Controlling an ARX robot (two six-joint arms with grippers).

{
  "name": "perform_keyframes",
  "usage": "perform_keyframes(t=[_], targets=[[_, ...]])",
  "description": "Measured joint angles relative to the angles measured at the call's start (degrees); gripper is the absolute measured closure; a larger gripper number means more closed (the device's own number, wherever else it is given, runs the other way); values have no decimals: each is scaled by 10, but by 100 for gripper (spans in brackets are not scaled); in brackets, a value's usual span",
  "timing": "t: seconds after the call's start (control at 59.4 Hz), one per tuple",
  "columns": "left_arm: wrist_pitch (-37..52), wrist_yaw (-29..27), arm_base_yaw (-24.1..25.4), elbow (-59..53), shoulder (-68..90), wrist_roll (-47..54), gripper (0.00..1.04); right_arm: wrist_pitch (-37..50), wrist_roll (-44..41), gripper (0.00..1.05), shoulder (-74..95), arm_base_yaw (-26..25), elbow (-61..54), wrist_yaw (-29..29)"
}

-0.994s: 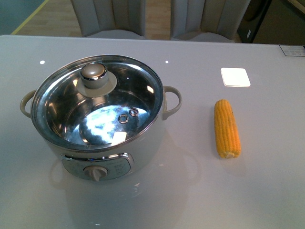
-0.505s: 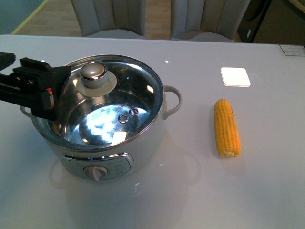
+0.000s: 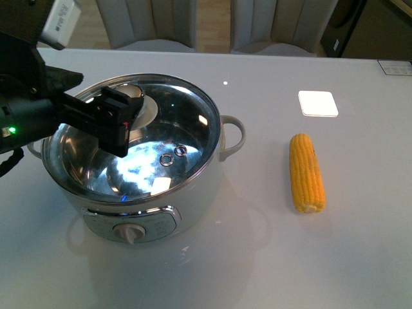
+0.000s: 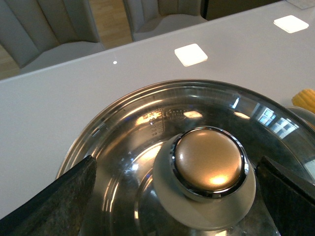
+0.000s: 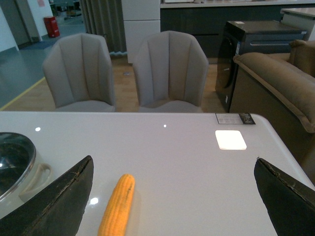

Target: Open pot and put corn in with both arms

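The corn (image 3: 306, 174) lies flat on the table (image 3: 360, 257), to the right of the pot (image 3: 193, 187) and well apart from it. Its long axis runs almost straight away from the robot, with the far end leaning slightly toward the pot's side. The narrower, rounded tip points away, toward the white square reflection (image 3: 318, 103), and the blunt cut end faces the robot. It is a bare yellow-orange cob with tight rows of kernels and no husk. In the right wrist view the corn (image 5: 117, 206) shows with its tip again pointing to the far side of the table.

The pot is round and white. Its shiny steel bowl is visible through the glass lid (image 3: 187, 109), which sits on it. The lid knob (image 4: 209, 160) is a domed metal cap on a pale collar.

The left fingers (image 3: 117, 129) hang over the lid, spread wide with one on each side of the lid knob. In the left wrist view the left fingers (image 4: 54, 201) stand clear of the knob on both sides and hold nothing. The right fingers (image 5: 54, 201) are also spread wide, above the table near the corn, and grip nothing. They do not show in the front view.

There is one corn, one pot, and one lid with one lid knob. The pot has two beige loop handles (image 3: 233, 136), the left one mostly hidden behind the left arm (image 3: 26, 109), and one control dial (image 3: 131, 233) on its front. The white squares on the table are reflected ceiling lights, and two grey chairs (image 3: 148, 22) stand behind the table.
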Motion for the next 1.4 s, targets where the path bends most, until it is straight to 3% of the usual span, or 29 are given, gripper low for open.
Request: perform_keyframes(t=[1.027, 1.145, 1.263, 1.364, 1.398], targets=[[-8, -46, -44, 68, 76, -30, 8, 0, 0, 9, 0, 0, 0, 0], [-4, -50, -44, 66, 78, -35, 18, 0, 0, 9, 0, 0, 0, 0], [1, -57, -45, 64, 78, -40, 43, 0, 0, 9, 0, 0, 0, 0], [3, -62, -44, 64, 78, -50, 59, 0, 0, 9, 0, 0, 0, 0], [3, -64, -44, 64, 78, -49, 60, 0, 0, 9, 0, 0, 0, 0]])
